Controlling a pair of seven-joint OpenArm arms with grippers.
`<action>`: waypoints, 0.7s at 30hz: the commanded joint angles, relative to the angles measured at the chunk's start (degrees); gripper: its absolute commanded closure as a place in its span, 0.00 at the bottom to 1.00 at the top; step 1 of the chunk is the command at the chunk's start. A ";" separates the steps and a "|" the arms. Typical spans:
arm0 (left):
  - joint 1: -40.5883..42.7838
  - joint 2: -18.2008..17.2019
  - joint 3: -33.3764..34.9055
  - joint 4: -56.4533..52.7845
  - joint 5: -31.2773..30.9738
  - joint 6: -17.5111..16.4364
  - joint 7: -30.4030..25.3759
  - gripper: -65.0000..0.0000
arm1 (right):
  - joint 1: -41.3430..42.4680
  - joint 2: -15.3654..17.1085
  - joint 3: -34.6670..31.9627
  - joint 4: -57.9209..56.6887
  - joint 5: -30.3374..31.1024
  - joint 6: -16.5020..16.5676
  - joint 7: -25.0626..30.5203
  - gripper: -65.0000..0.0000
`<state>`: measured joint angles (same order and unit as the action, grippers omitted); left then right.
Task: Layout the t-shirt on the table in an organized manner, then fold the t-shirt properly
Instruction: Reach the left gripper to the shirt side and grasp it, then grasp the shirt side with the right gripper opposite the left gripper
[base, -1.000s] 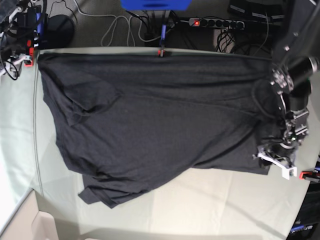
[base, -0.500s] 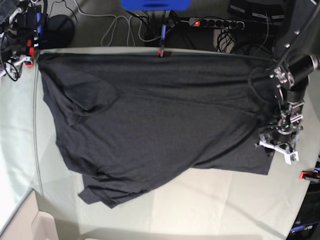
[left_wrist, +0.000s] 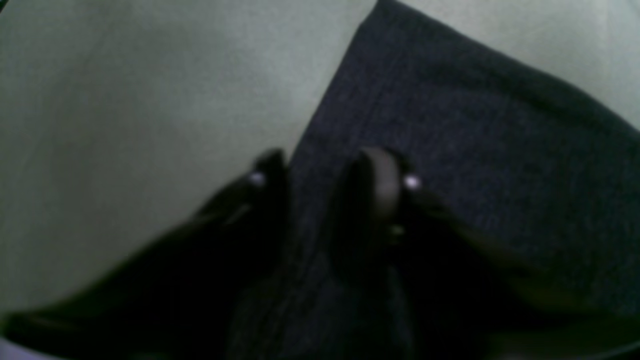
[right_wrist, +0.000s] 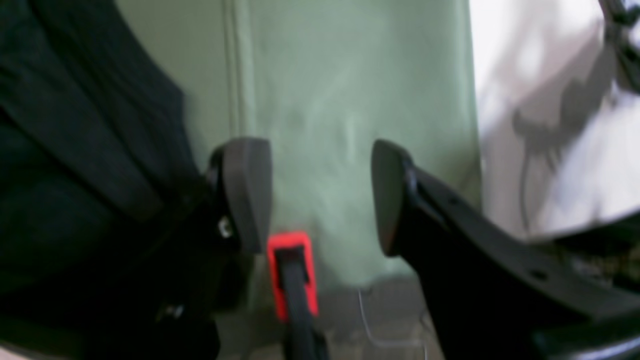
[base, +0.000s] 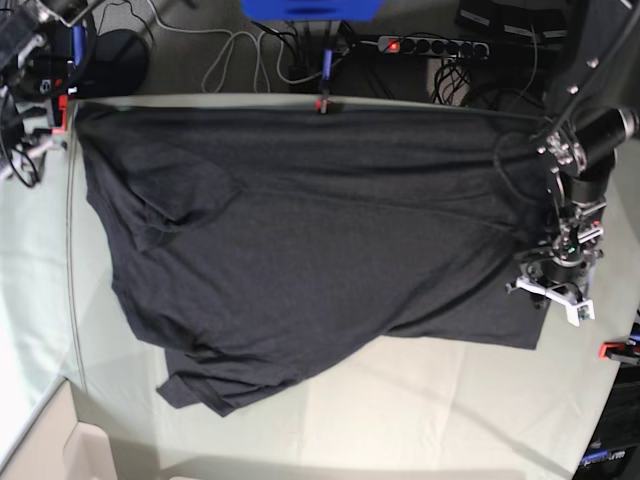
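From the base view I see the black t-shirt (base: 310, 240) spread plain side up across the table (base: 430, 410), whose pale grey-green cloth surface shows faint creases. The shirt fills most of the upper and middle frame. Its far edge runs straight along the table's top edge, while its lower edge slants down to a rumpled, layered bunch at lower left. A sleeve lies folded inward at upper left, making a soft diagonal ridge. The knit looks matte and slightly heathered.

My left gripper (base: 553, 291) sits at the right of the frame, over the shirt's lower right corner. In the left wrist view, the left gripper (left_wrist: 330, 175) is dark and blurred, its two rounded fingertips a small gap apart, straddling the shirt's hemmed edge (left_wrist: 320, 125). One tip is over bare table cloth, the other over ribbed dark fabric. I cannot tell whether they touch the cloth.

In the right wrist view, my right gripper (right_wrist: 320, 195) has its jaws wide apart, with flat grey pads (right_wrist: 247, 192) holding nothing. Between them I see green table cloth and a red clamp (right_wrist: 292, 270) at the table edge. Dark shirt folds fill the left of that frame.
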<state>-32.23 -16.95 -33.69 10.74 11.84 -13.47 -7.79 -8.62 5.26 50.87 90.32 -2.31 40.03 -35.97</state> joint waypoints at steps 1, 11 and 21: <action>-1.57 -0.68 -0.02 0.55 -0.19 -0.20 -1.04 0.80 | 0.84 0.94 -0.54 0.97 0.68 -0.03 1.02 0.50; -1.49 -0.85 -0.29 0.91 -0.80 -0.20 -1.04 1.00 | 10.25 1.91 -8.81 -4.65 0.68 -0.03 1.37 0.50; 0.71 -1.20 -0.81 4.07 -0.89 -0.28 -1.04 1.00 | 25.63 9.38 -15.22 -28.39 0.68 -0.03 1.46 0.50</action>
<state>-30.13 -16.99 -34.41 13.98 11.35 -14.02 -7.62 15.86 13.74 35.53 60.73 -2.37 40.01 -35.68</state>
